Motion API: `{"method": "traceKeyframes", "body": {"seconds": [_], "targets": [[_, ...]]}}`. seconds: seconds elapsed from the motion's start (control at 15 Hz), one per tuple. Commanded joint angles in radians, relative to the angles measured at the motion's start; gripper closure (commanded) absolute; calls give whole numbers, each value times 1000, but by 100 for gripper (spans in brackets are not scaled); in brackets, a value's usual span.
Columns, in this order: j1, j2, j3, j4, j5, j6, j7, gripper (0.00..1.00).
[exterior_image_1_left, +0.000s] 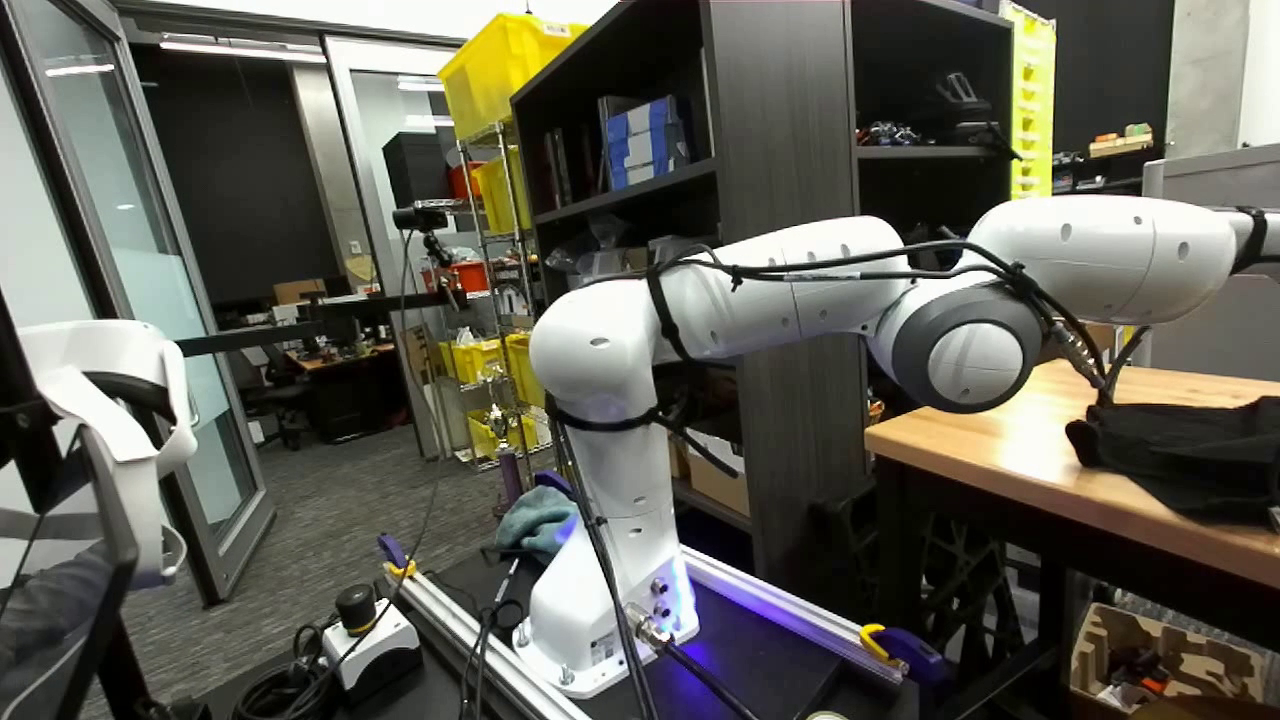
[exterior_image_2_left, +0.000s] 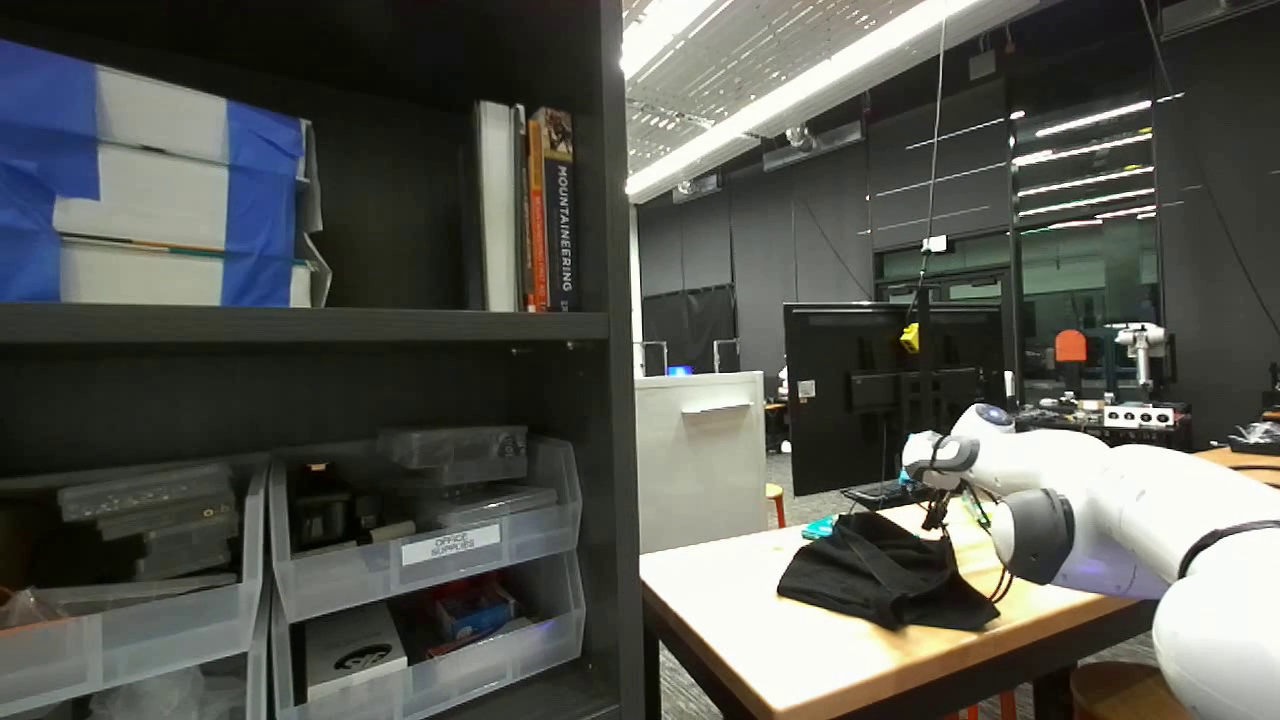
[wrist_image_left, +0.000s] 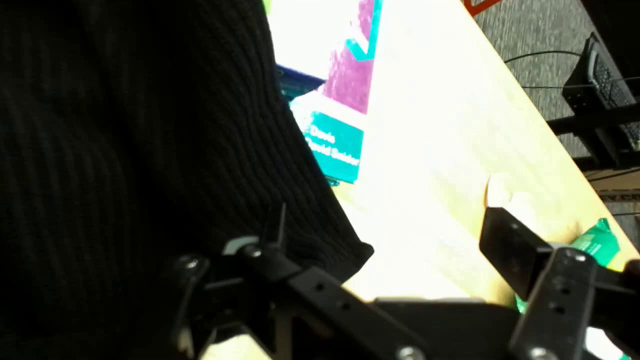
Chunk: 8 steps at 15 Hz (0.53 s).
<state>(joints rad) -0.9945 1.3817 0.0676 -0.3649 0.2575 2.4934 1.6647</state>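
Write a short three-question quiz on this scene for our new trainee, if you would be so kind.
1. True or false: in the wrist view, the pincer is shut.

2. Multiple choice: in an exterior view, what colour is the cloth on the wooden table? A) red B) black C) yellow

3. Fill in the blank: in that same view, the label on a translucent bin reads "OFFICE ____".

Key:
1. False; it stands open.
2. B
3. SUPPLIES

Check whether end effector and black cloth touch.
Cannot tell: in the wrist view, the end effector overlaps the black cloth, dark on dark, neither contact nor gap clear.
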Motion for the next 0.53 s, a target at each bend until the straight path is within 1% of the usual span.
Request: {"method": "traceKeyframes", "body": {"seconds": [0.0,0.2,0.47], "targets": [[-38,-24,86,-11,77,-25,-114,0],[-69,-32,127,-15,116,-63,-177,0],[-109,-47,160,-21,151,-160,-232,0]]}}
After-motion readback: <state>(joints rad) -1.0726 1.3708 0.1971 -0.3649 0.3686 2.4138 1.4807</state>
